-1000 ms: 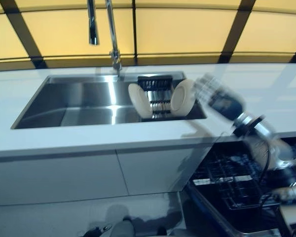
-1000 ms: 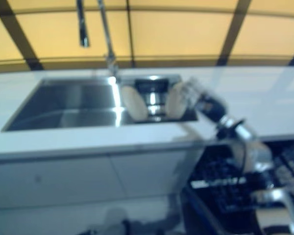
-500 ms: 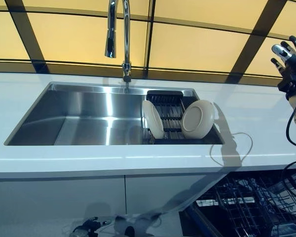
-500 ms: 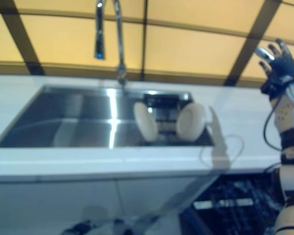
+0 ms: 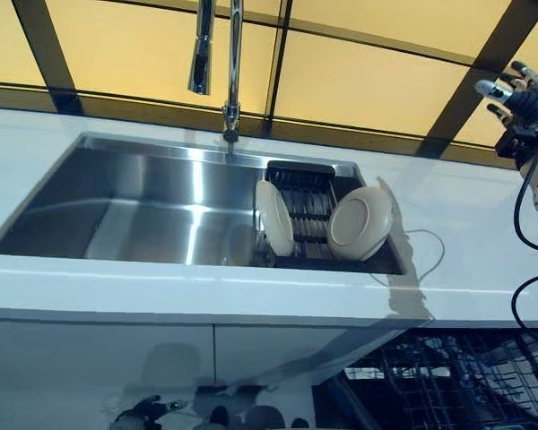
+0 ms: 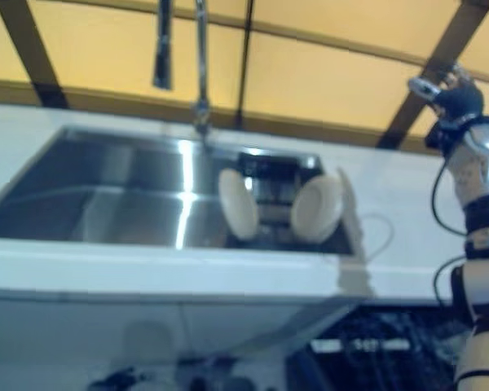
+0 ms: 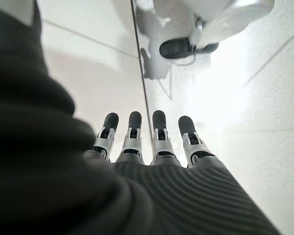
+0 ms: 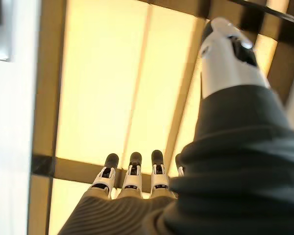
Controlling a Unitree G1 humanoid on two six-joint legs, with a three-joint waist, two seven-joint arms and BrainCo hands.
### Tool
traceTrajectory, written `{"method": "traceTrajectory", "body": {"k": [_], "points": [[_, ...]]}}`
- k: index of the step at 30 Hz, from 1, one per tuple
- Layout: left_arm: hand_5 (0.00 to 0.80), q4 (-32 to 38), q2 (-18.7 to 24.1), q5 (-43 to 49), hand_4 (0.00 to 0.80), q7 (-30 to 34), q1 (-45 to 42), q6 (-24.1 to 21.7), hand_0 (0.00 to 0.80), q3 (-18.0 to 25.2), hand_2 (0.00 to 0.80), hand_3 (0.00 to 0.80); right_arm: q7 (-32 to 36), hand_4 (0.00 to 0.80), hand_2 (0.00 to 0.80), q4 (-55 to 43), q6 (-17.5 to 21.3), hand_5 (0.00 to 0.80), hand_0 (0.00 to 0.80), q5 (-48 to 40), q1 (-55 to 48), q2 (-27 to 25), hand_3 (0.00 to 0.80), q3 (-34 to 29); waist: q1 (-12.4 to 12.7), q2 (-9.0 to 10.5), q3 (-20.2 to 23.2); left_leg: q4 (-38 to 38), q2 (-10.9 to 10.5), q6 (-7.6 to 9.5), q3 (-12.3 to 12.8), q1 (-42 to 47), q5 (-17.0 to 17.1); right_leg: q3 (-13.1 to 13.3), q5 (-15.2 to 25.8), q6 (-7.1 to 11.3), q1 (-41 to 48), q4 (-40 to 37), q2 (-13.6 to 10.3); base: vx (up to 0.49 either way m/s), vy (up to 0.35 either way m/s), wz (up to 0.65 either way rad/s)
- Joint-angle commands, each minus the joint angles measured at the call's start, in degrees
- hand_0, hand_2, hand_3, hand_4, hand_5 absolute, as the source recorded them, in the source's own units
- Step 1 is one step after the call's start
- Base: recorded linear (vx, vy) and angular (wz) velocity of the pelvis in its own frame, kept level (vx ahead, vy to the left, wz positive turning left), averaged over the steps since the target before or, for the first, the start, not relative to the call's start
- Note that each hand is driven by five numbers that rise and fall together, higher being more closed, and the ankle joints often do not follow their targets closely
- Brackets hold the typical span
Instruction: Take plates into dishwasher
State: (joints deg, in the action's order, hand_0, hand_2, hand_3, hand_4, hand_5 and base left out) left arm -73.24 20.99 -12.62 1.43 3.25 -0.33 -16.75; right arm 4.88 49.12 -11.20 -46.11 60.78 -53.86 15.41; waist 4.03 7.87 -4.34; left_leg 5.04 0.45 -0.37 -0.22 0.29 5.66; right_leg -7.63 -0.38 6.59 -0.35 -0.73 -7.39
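Observation:
Two cream plates stand on edge in a dark rack at the right end of the steel sink: a left plate and a right plate that leans against the rack. My right hand is raised high at the far right, well above the counter, its fingers straight and spread, holding nothing. My left hand shows at the bottom of both eye views and in the left wrist view, hanging over the floor with straight fingers and nothing in it. The open dishwasher's dark wire rack sits below the counter at the lower right.
A tall chrome tap rises behind the sink's middle. The white counter runs around the sink, with white cabinet fronts below it. A yellow panelled wall with dark bars stands behind.
The right hand has swung from beside the right plate up to the far right, high against the wall. The camera has shifted, so the sink sits differently in the picture. The plates have not moved.

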Motion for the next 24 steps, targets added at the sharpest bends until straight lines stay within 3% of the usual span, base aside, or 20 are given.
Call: {"method": "traceTrajectory", "body": {"k": [1,4,9,10,11,13,17,24], "points": [[0.000,-0.2,-1.7,-0.7,0.000,-0.7,1.5,-0.6,0.000,-1.2,0.000,0.000,6.6,0.000,0.000,-0.4,-2.8,0.000,0.000,2.6,5.9,-3.4,0.000,5.3,1.6,-0.45,1.5,0.0,1.2,-1.85,0.0,-0.4,-1.2,-0.9,7.4,-0.41,2.3,-3.6,0.7,0.064,-0.090,0.14],[0.000,-0.9,-1.6,-1.0,0.000,-1.4,0.8,-1.6,0.000,-0.8,0.000,0.000,9.1,0.000,0.000,0.9,-3.5,0.000,0.000,3.8,5.8,-2.8,0.000,6.9,1.7,-0.39,1.4,0.0,1.6,-2.19,0.2,0.1,-1.1,-1.7,6.3,-1.13,3.0,-3.0,1.0,0.067,-0.070,0.09],[0.000,-1.0,-1.8,0.0,0.000,-0.9,1.1,-1.9,0.000,0.3,0.000,0.000,12.0,0.000,0.000,3.3,-7.1,0.000,0.000,6.1,6.3,-1.6,0.000,7.8,2.2,-0.39,1.3,-0.8,1.2,-3.18,-1.0,-0.4,-0.8,-0.3,5.9,-2.02,3.8,-4.0,1.9,0.009,-0.008,0.08],[0.000,-0.5,-1.9,0.6,0.000,-0.1,1.5,-2.1,0.000,-0.2,0.000,0.000,13.2,0.000,0.000,4.0,-8.3,0.000,0.000,7.0,6.9,-1.4,0.000,9.2,1.8,0.26,0.7,-5.2,1.0,-3.31,-0.5,-0.6,-2.7,-0.1,6.8,-1.90,3.1,-3.7,0.7,-0.063,0.063,0.11],[0.000,-0.1,-2.3,0.3,0.000,1.0,1.9,-2.4,0.000,-0.7,0.000,0.000,14.4,0.000,0.000,4.8,-9.1,0.000,0.000,8.6,7.1,-0.7,0.000,10.0,1.5,-0.03,0.4,-3.9,1.4,-2.95,-0.4,0.3,-3.0,-0.6,7.3,-1.56,2.6,-3.7,0.1,-0.052,0.079,0.11],[0.000,0.8,-3.0,0.8,0.000,1.2,2.1,-1.8,0.000,-1.6,0.000,0.000,16.1,0.000,0.000,4.0,-9.8,0.000,0.000,9.5,4.7,0.1,0.000,8.8,0.7,-1.03,0.3,-0.3,1.8,-2.78,1.0,1.5,-1.9,-1.1,8.0,-0.99,2.5,-4.2,0.1,-0.010,0.080,0.06],[0.000,1.0,-2.3,0.0,0.000,0.7,2.6,-1.5,0.000,-2.3,0.000,0.000,16.2,0.000,0.000,2.5,-12.5,0.000,0.000,10.6,2.2,0.7,0.000,7.9,0.2,-1.30,0.2,-0.3,1.1,-2.18,0.9,2.2,-2.5,-1.0,8.6,-0.25,1.6,-3.7,-0.5,-0.013,0.030,0.00],[0.000,-0.3,-1.6,0.5,0.000,0.7,1.8,-2.3,0.000,-1.6,0.000,0.000,18.5,0.000,0.000,4.9,-13.5,0.000,0.000,10.8,3.5,1.1,0.000,7.5,0.5,-1.14,0.7,0.0,1.5,-2.21,1.5,2.7,-3.7,-2.1,8.3,0.19,2.1,-4.3,-0.7,0.000,0.000,0.00]]}}
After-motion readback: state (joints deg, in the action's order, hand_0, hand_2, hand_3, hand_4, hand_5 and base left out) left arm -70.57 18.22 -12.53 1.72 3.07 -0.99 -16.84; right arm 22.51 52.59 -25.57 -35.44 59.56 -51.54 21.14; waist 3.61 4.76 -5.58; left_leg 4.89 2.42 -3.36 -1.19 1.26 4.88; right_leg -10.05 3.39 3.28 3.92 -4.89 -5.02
